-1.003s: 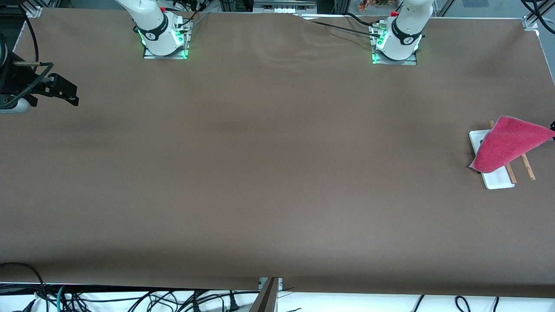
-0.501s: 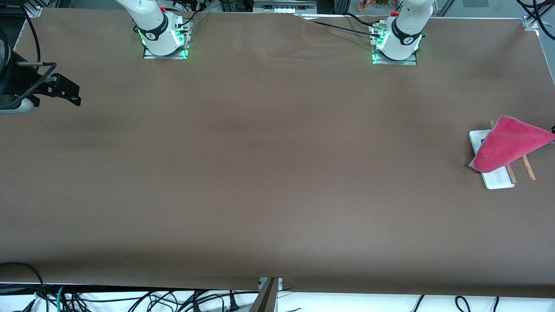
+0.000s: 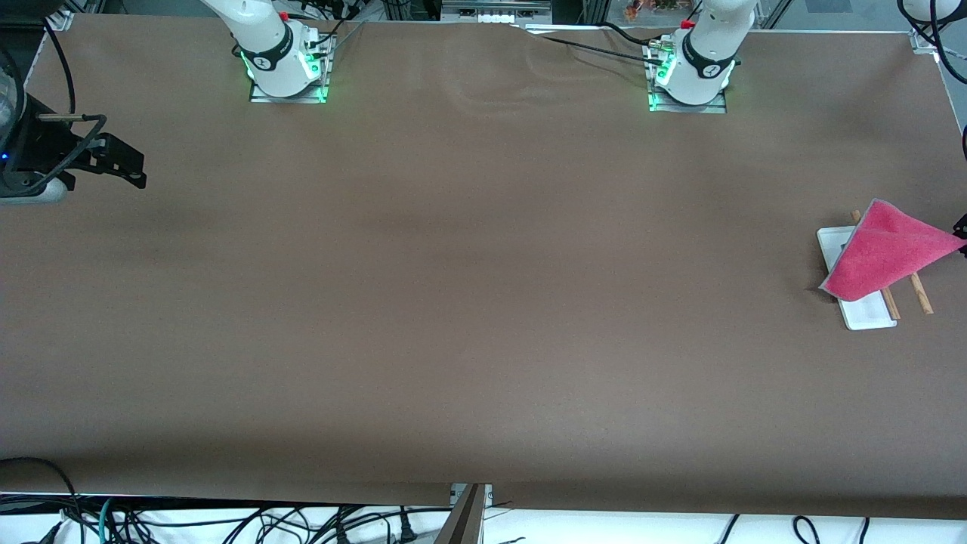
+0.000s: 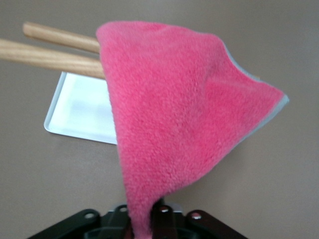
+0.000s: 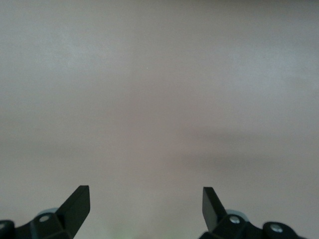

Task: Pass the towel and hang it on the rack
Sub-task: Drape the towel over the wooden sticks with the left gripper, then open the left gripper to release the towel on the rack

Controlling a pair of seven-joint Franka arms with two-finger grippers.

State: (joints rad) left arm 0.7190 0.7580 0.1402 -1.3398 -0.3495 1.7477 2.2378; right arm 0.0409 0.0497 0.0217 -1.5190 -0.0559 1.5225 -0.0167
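Note:
The pink-red towel (image 3: 884, 253) is draped over the two brown rods (image 3: 920, 293) of the rack, above its white base (image 3: 869, 311), at the left arm's end of the table. One corner stretches out to my left gripper (image 3: 961, 227) at the view's edge. In the left wrist view the towel (image 4: 184, 124) hangs off the rods (image 4: 50, 55) over the base (image 4: 79, 109), and a narrow corner runs down between the jaws of my left gripper (image 4: 144, 224), which is shut on it. My right gripper (image 3: 130, 171) waits open over bare table (image 5: 145, 199).
The brown table cover (image 3: 483, 302) spans the view. The arm bases (image 3: 287, 68) stand along its edge farthest from the front camera. Cables hang below the edge nearest that camera. The rack stands close to the table's end.
The towel's held corner has been lowered toward the table. My right gripper has drifted slightly toward the table's middle.

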